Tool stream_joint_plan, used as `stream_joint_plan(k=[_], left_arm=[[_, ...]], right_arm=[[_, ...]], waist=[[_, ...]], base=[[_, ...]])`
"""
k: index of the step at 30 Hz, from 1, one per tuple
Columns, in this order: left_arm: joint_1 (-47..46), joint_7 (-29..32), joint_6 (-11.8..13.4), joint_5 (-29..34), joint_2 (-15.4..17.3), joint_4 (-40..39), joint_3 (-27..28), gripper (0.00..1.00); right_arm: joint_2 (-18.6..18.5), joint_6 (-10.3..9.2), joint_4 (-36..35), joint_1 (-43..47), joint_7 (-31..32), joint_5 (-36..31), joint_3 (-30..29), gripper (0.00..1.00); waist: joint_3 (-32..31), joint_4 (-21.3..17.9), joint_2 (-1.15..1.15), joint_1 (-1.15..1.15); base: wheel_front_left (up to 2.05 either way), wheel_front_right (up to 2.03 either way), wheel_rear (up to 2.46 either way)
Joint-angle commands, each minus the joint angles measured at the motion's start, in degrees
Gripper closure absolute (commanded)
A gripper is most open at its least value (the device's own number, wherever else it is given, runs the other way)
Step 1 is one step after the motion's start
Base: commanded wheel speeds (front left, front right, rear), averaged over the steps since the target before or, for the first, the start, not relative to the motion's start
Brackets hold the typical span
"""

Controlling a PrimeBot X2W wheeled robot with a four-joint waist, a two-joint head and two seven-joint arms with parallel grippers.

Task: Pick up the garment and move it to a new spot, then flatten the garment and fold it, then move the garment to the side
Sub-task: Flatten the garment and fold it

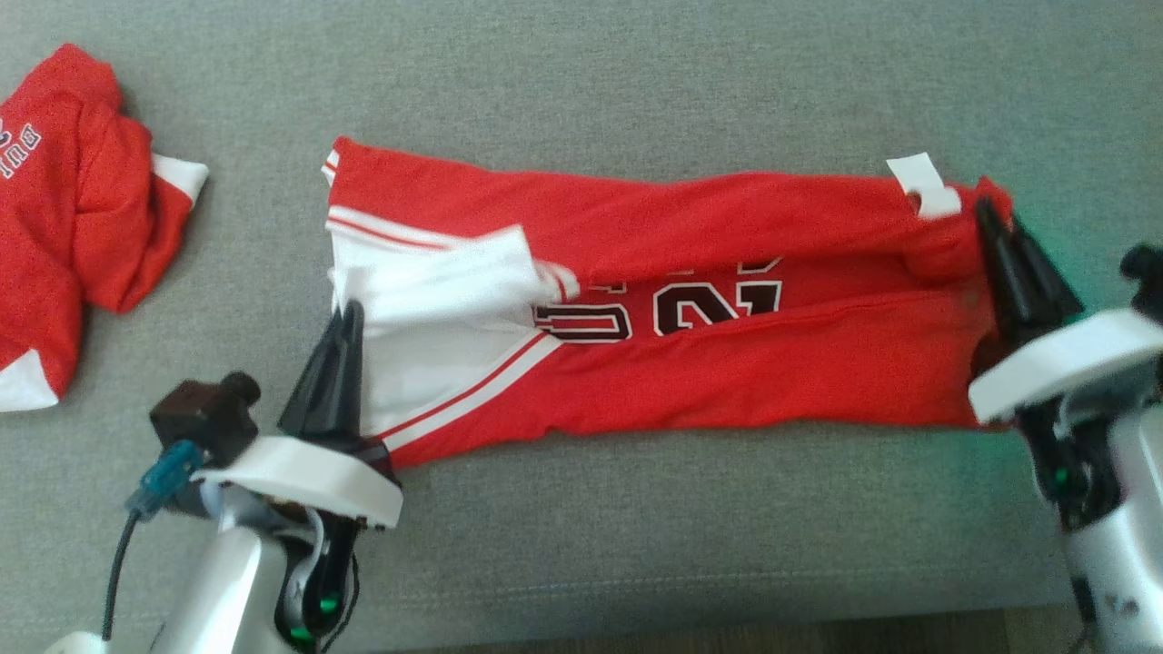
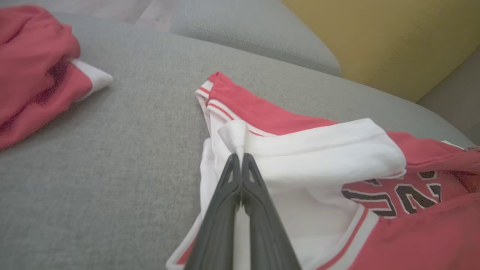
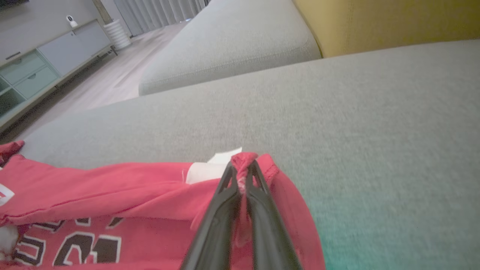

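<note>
One grey sofa point(image 1: 636, 82). One red-and-white garment point(image 1: 727, 381), stretched long across its middle. One second red garment point(image 1: 73, 218), crumpled, far left. Two claws: left claw point(image 1: 347, 313) pinched tight on the white end, right claw point(image 1: 989, 216) pinched tight on the red end. One white tag point(image 1: 922, 182) beside the right claw.

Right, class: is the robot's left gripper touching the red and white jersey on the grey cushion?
Touching. The left wrist view shows the left gripper pinched shut on a white fold of the red and white jersey.
</note>
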Motion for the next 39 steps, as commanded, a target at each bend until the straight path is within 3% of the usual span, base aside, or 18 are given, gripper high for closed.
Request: stream_joint_plan(k=[1,2,3,4,13,19,25,39], left_arm=[[-0.4,0.2,0.4,-0.2,1.2,-1.8,2.0,1.00],[0.0,0.4,0.4,-0.6,1.2,-1.3,2.1,0.98],[0.3,0.4,0.2,-1.3,0.9,-0.9,2.2,0.51],[0.5,0.6,0.0,-1.5,0.9,-0.3,2.0,0.00],[2.6,-1.3,2.0,0.0,1.4,2.1,1.9,0.00],[3.3,-4.3,5.7,5.2,2.3,-2.7,2.5,0.00],[3.1,-5.2,7.1,8.5,3.0,-8.3,3.2,0.00],[4.8,-5.3,8.3,10.7,3.9,-9.9,2.5,0.00]], right_arm=[[-1.0,-0.04,-1.9,1.5,-0.6,-0.6,0.7,0.75],[-0.8,-0.04,-2.0,2.4,-0.3,-1.0,0.6,0.32],[-0.4,-0.04,-2.3,3.3,-0.1,-1.2,0.6,0.00],[-0.1,-0.04,-2.7,4.3,-0.1,-1.7,0.3,0.00],[4.0,-0.04,-9.2,12.6,-1.7,-7.4,-3.4,0.00],[7.5,-0.04,-17.2,15.9,-4.3,-13.3,-6.9,0.00],[10.1,-0.04,-23.7,16.5,-3.4,-17.4,-7.9,0.00],[11.6,-0.04,-26.0,19.5,-0.1,-19.1,-6.4,0.00]], waist=[[-0.2,0.1,0.00,0.00],[-0.4,0.1,0.00,0.00],[-0.6,0.2,0.00,0.00],[-0.7,0.3,0.00,0.00],[-2.9,0.2,0.00,0.00],[-4.9,0.1,0.00,0.00],[-7.2,-0.5,0.00,0.00],[-9.8,-0.9,0.00,0.00]], base=[[0.00,0.00,0.00],[0.00,0.00,0.00],[0.00,0.00,0.00],[0.00,0.00,0.00],[0.00,0.00,0.00],[0.00,0.00,0.00],[0.00,0.00,0.00],[0.00,0.00,0.00]])
